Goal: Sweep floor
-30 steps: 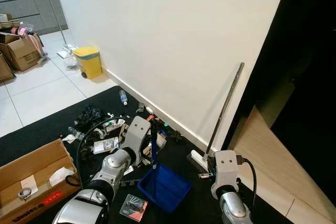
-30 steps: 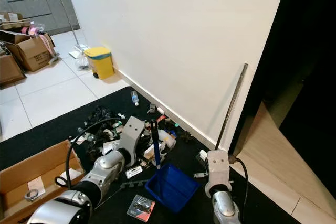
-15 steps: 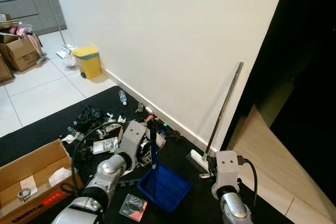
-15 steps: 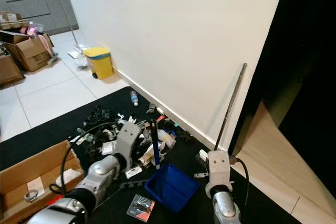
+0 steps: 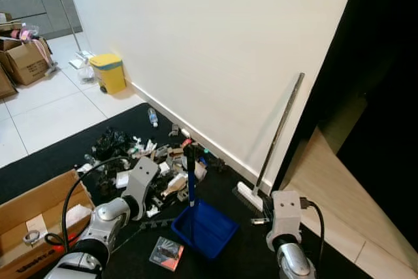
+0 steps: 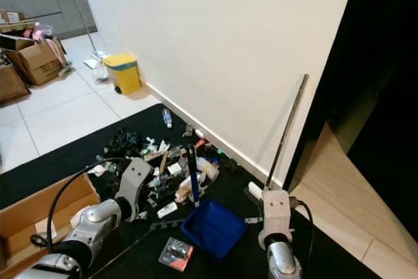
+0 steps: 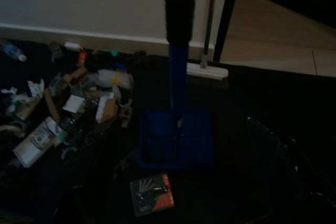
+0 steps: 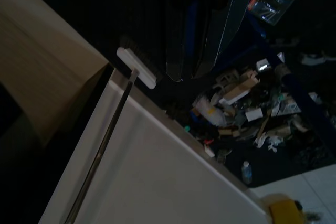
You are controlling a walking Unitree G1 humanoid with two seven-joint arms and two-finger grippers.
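Head views are sharp and evenly lit, no motion blur; the white wall point(image 5: 215, 50) is the brightest area, near blown out but without hard glare. The black mat point(image 5: 59, 158) and the doorway point(image 5: 385, 96) at right crush to near black. Straight lines bow slightly toward the edges. Both wrist views are heavily underexposed and grainy; the blue dustpan point(image 7: 176, 137) is barely readable, and the litter pile point(image 8: 247, 103) is dim.
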